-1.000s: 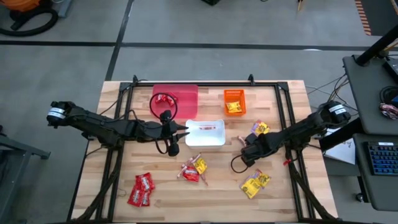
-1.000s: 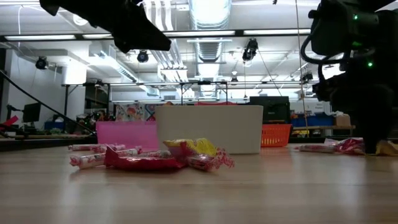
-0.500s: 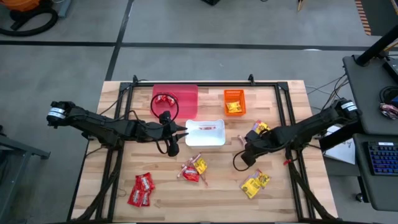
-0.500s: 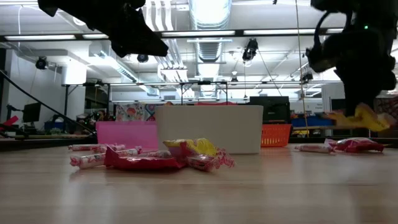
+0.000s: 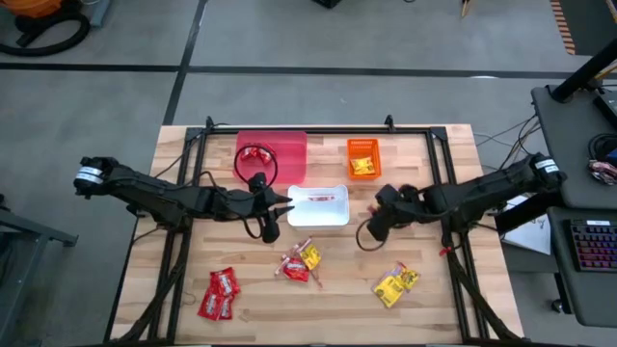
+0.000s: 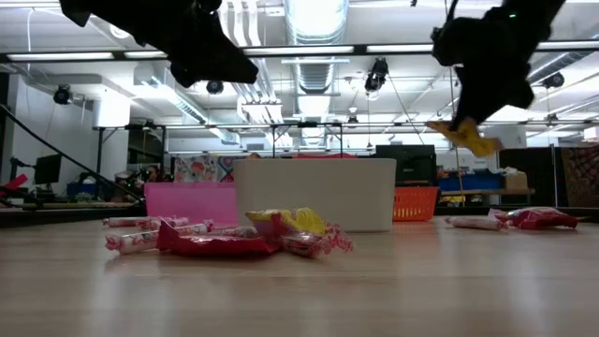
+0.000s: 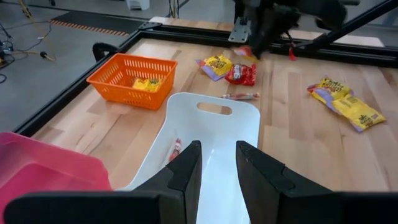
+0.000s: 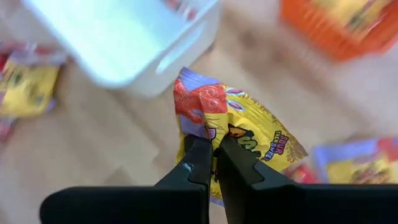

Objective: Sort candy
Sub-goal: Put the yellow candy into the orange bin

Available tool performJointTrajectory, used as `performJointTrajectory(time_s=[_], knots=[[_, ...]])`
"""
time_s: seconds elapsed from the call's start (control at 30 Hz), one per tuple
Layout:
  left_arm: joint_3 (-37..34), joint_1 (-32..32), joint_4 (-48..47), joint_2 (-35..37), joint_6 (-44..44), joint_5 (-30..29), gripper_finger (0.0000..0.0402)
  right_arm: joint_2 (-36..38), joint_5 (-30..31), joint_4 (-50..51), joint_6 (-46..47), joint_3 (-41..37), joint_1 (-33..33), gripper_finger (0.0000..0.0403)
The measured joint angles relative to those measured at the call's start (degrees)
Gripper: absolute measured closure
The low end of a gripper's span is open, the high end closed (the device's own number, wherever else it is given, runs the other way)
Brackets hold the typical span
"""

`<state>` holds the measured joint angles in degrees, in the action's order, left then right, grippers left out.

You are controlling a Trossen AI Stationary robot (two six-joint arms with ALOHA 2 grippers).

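One yellow-orange packet (image 8: 239, 134) is hanging pinched between the fingers of the right tool (image 8: 208, 163), which is clamping its lower edge and carrying it clear of the surface (image 5: 453, 289), presumably so it can travel to the orange bin (image 5: 363, 158) where a like packet is already lying. Just left of the dangling packet the white bin (image 5: 318, 205) is sitting, with the orange bin past it toward the far edge. The left tool (image 7: 217, 165) is hovering over the near end of the white bin with its fingers slightly apart and nothing between them, seemingly placed to serve that bin, where a thin red-and-white stick (image 7: 175, 149) is resting inside. Farther out, loose candy is lying on the surface: a mixed pile (image 5: 298, 263) before the white bin, shiny red packets (image 5: 219, 293) toward the left front, more yellow-orange packets (image 5: 396, 282) toward the right front.
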<state>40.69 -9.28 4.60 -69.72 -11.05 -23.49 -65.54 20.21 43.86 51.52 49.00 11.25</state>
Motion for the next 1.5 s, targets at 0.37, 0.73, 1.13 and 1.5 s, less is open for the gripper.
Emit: performJointTrajectory(time_s=[0.37, 0.73, 1.13, 1.5], knots=[[0.0, 0.0, 0.6, -0.2, -0.4, 0.0, 0.0318, -0.6, 6.9, -10.5, -13.6, 2.2, -18.5, 0.0391], [0.0, 0.0, 0.5, -0.2, 0.0, 0.0, 0.0318, -7.3, 6.4, -21.1, -22.3, 2.2, -34.0, 0.0391], [0.0, 0.0, 0.5, -0.2, 0.0, -0.1, 0.0318, -18.6, 6.3, -22.4, -24.7, 3.5, -38.8, 0.0391], [0.0, 0.0, 0.5, -1.3, -0.2, -0.2, 0.0318, -20.2, 6.4, -23.2, -26.2, 5.2, -40.1, 0.0390]])
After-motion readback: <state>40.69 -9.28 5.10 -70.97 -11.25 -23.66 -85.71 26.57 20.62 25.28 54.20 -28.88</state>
